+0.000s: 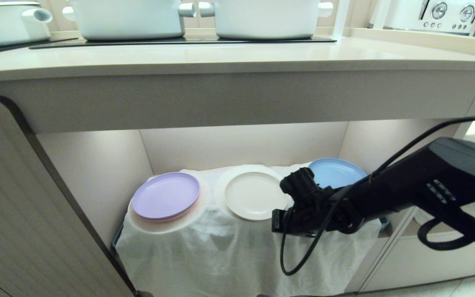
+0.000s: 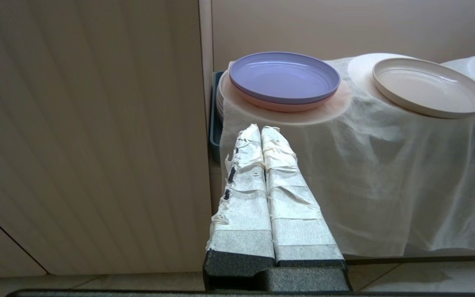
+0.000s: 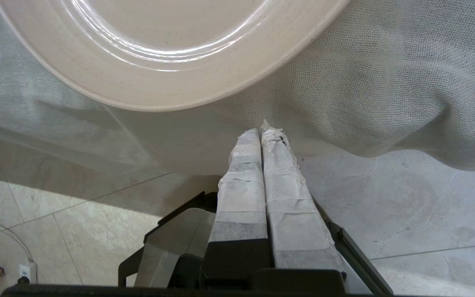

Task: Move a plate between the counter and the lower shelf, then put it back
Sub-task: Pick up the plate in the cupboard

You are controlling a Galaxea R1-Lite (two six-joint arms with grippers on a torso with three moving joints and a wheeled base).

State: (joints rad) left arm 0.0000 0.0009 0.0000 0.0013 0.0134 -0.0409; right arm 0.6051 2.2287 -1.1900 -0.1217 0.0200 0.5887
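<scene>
The cream plate (image 1: 253, 195) (image 2: 429, 86) (image 3: 167, 53) lies flat on the middle hump of the white cloth (image 1: 221, 247) in the lower shelf (image 1: 241, 144), below the beige counter (image 1: 237, 57). My right arm (image 1: 386, 194) reaches in from the right, its wrist just right of the plate's near rim. The right gripper (image 3: 261, 132) is shut and empty, its taped tips just below and in front of the plate's rim, close to the hanging cloth. Low at the left, the left gripper (image 2: 261, 128) is shut and empty, pointing at the cloth under the lilac plate.
A lilac plate (image 1: 165, 195) (image 2: 283, 76) sits on the left hump and a light blue plate (image 1: 336, 172) on the right one. Two white pots (image 1: 128, 16) (image 1: 266, 16) stand on the counter's black glass. A ribbed cabinet door (image 1: 23, 214) borders the shelf on the left.
</scene>
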